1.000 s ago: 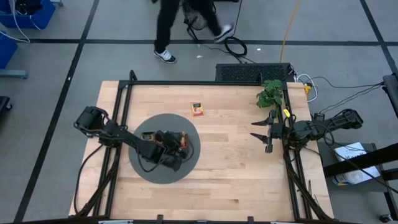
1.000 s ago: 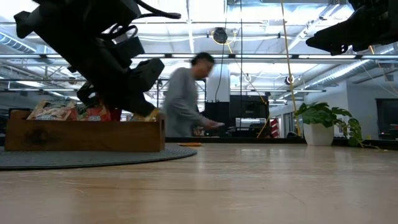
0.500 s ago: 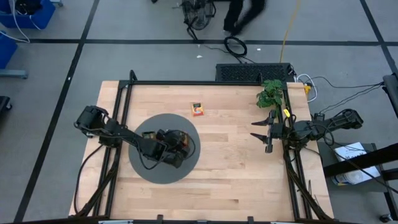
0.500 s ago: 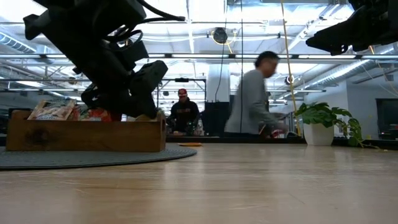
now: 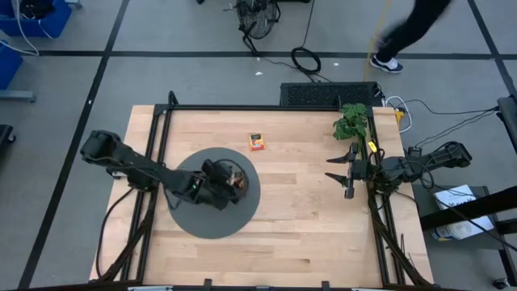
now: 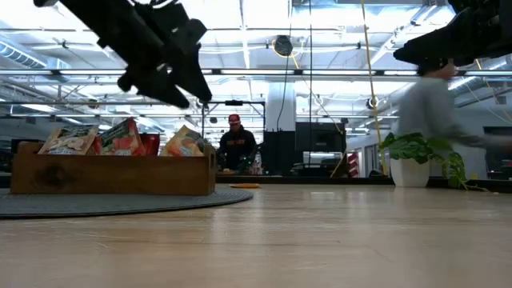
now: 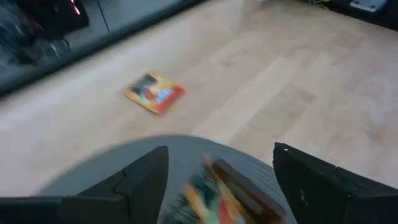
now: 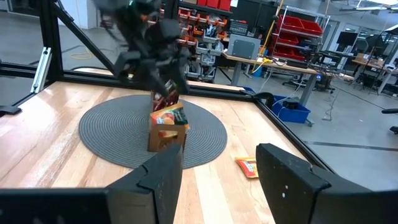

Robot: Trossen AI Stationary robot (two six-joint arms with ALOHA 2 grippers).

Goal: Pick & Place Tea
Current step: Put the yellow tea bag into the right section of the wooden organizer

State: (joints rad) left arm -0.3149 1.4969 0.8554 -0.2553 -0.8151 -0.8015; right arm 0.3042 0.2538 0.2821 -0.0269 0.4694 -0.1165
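Currently we are viewing the left gripper [image 6: 172,76] hanging above the brown wooden tray [image 6: 112,174], with its two dark fingers [image 7: 140,180] standing wide apart and holding nothing. We are seeing this tray resting on the round grey woven mat [image 5: 212,193] on the left half of the pale wooden table [image 5: 307,218]. Upright in the tray, small square tea-bag packets [image 6: 124,138] are showing above its wall in the low view: pale ones at one end, red ones in the middle, an orange-yellow one nearest the gripper. We are also noting a single orange-yellow tea-bag packet [image 5: 257,142] lying flat on the bare table, beyond the mat towards the far edge and well apart from the tray.

We are finding the right gripper [image 5: 339,169] waiting at the right side of the table, just beside the small green potted plant [image 5: 351,121], its fingers [image 8: 283,180] parted with nothing between them.

A blurred person [image 6: 448,120] is passing behind the table, and another person [image 6: 237,148] is sitting further back.
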